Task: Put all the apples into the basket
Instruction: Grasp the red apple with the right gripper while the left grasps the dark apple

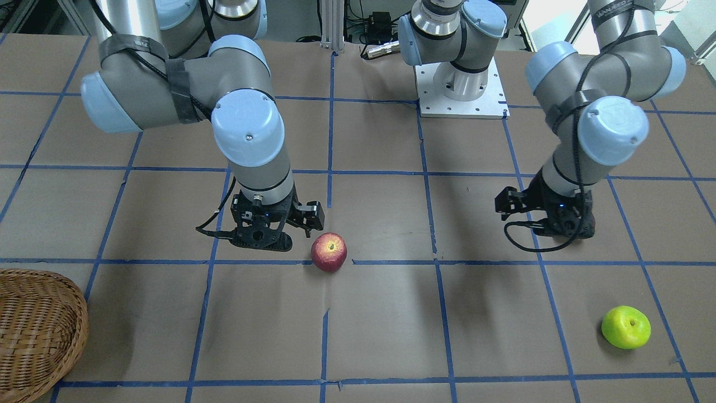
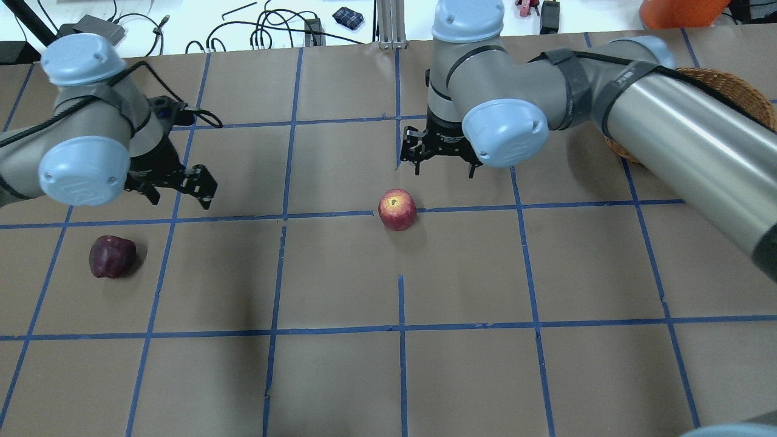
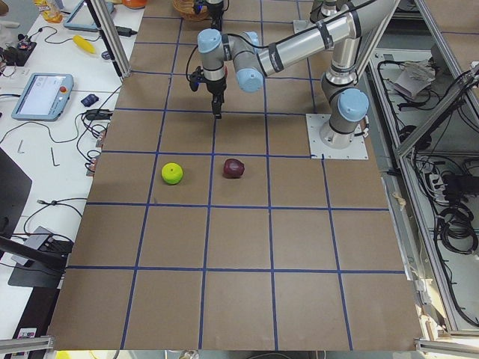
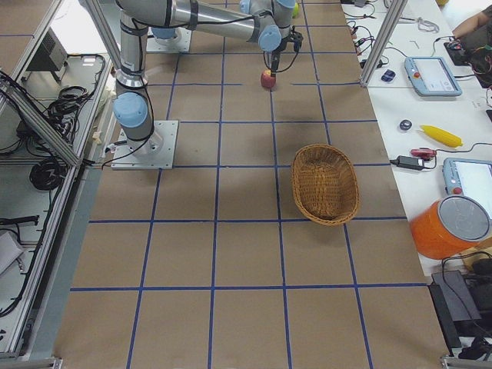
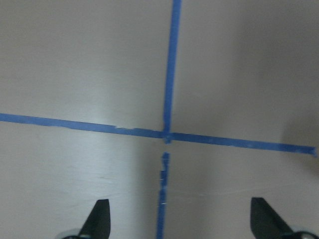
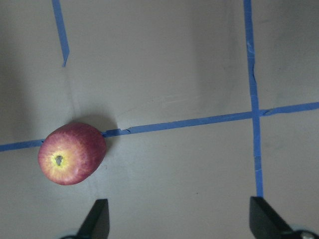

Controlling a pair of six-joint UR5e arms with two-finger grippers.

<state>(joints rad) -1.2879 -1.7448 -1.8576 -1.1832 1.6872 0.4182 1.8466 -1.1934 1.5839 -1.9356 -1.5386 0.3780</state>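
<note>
The red apple [image 2: 397, 209] with a yellowish stem end lies near the table's middle. My right gripper [image 2: 443, 169] hovers just beyond it, open and empty. In the right wrist view the apple [image 6: 72, 154] sits ahead and left of the open fingers [image 6: 98, 219]. The maroon apple [image 2: 112, 257] lies at the left. My left gripper [image 2: 179, 191] is open and empty above bare table, beyond that apple and to its right. The yellow-green apple [image 1: 625, 327] lies near the operators' edge. The wicker basket [image 1: 33, 330] stands on my right side, partly behind my right arm in the overhead view [image 2: 737, 91].
Blue tape lines [image 5: 169, 74] grid the brown table. The left arm's mounting plate [image 1: 461, 101] is bolted at the robot side. Cables and tools lie on the bench beyond the far edge [image 2: 261, 30].
</note>
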